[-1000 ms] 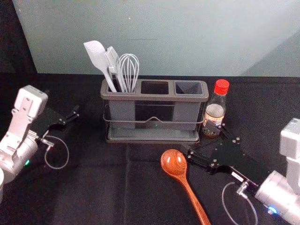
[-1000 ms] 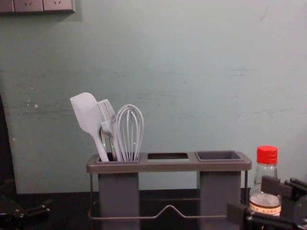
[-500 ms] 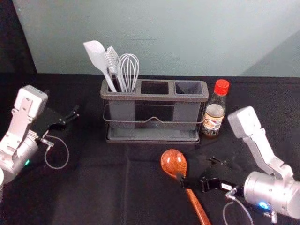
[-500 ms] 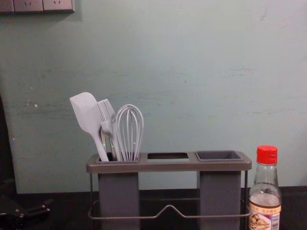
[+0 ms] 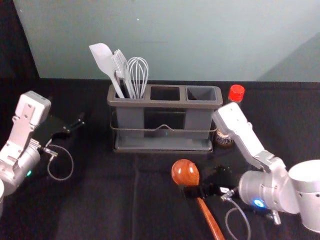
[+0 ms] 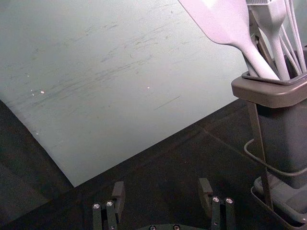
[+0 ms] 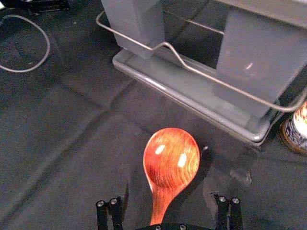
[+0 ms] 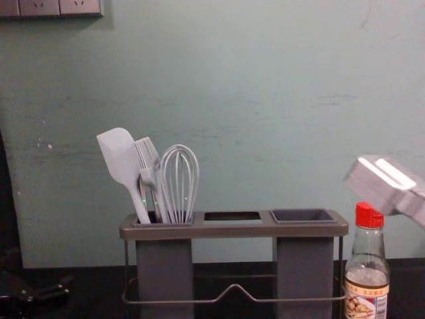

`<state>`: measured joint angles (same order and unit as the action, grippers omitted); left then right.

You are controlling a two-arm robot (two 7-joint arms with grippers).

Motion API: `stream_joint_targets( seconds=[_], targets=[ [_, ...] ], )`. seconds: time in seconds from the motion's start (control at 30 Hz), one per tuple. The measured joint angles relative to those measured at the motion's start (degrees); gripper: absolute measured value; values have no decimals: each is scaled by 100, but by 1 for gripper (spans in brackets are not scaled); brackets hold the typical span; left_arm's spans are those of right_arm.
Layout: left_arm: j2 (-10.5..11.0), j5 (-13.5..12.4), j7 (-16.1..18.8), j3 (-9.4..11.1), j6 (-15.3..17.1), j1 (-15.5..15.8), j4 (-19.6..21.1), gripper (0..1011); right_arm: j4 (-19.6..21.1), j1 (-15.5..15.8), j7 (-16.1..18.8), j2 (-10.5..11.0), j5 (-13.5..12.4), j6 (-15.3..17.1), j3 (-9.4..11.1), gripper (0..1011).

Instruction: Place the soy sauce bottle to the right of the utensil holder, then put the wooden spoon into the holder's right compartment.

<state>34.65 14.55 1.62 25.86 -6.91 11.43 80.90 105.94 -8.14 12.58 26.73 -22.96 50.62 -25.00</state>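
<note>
We find the right gripper (image 7: pixel 167 195) shifted from the soy sauce bottle (image 8: pixel 366 276) to the wooden spoon (image 5: pixel 185 173), 2 fingers released, grasp pending. Bottle upright beside the holder's (image 8: pixel 232 229) right edge: placement 1 apparently complete. Left gripper (image 6: pixel 162 190) parked, released, table's (image 5: pixel 100 205) left side.

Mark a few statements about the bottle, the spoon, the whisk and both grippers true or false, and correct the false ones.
1. The bottle stands to the right of the holder. True.
2. The whisk is in the middle compartment. False: it is in the left one.
3. The wooden spoon lies on the table. True.
4. The right gripper's jaws are shut. False: they are open, with the spoon between them.
5. The left gripper is left of the holder. True.
</note>
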Motion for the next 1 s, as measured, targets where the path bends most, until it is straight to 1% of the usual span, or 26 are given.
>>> stream_joint_targets(
  seconds=[0.03,0.07,0.13,0.23,0.27,0.6,0.8,1.0],
  targets=[
    [0,0,0,0,0,0,0,1005,-13,-32,-26,-32,37,22,-31,1002],
    [0,0,0,0,0,0,0,1005,-43,-100,-94,-97,139,50,-111,1002],
    [0,0,0,0,0,0,0,1005,-97,-182,-171,-192,259,77,-192,1002],
    [0,0,0,0,0,0,0,1005,-142,-237,-275,-304,370,111,-241,1002],
    [0,0,0,0,0,0,0,1005,-179,-263,-333,-376,421,131,-256,1002],
    [0,0,0,0,0,0,0,1005,-357,-341,-484,-720,593,238,-232,1002],
    [0,0,0,0,0,0,0,1005,-440,-349,-564,-871,681,329,-197,1002],
    [0,0,0,0,0,0,0,1005,-531,-355,-573,-998,751,353,-165,1002]
  ],
)
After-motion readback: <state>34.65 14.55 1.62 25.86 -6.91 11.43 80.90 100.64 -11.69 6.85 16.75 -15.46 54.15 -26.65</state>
